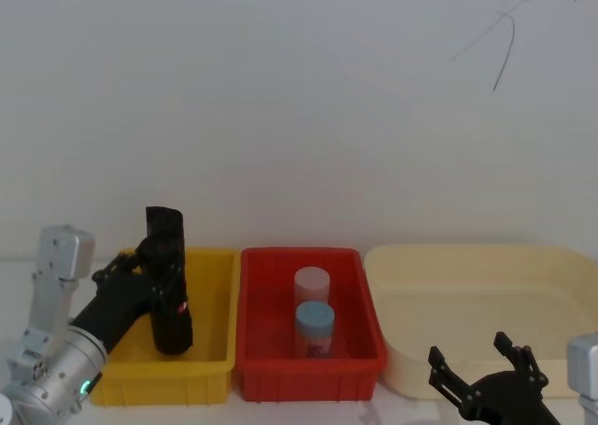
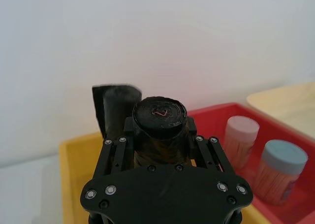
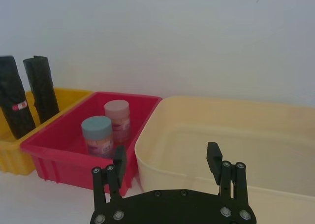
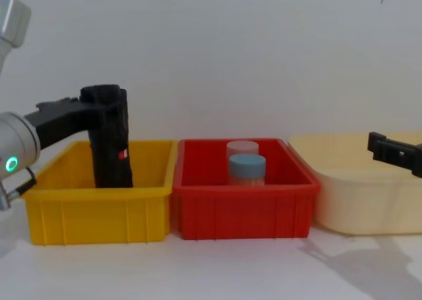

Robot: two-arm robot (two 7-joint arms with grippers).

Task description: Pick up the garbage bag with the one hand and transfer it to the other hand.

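Garbage bag [image 1: 173, 318] stands upright in the yellow bin [image 1: 210, 369] at the worktop's left edge, clamped by the left gripper [image 1: 161, 266]. Right gripper [image 1: 470, 350] hovers wide open near the front-right corner. Risk: glossy plastic may slip on lifting, and the adjacent plain roll [image 3: 42, 88] may topple.

Black garbage bag [image 1: 173, 330] roll stood upright in yellow bin [image 1: 163, 376].
The left gripper [image 1: 159, 254] clasped it; the right gripper [image 1: 481, 360] hung spread, well apart.

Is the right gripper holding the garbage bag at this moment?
No, the right gripper is open and empty, while the garbage bag stands apart in the yellow bin.
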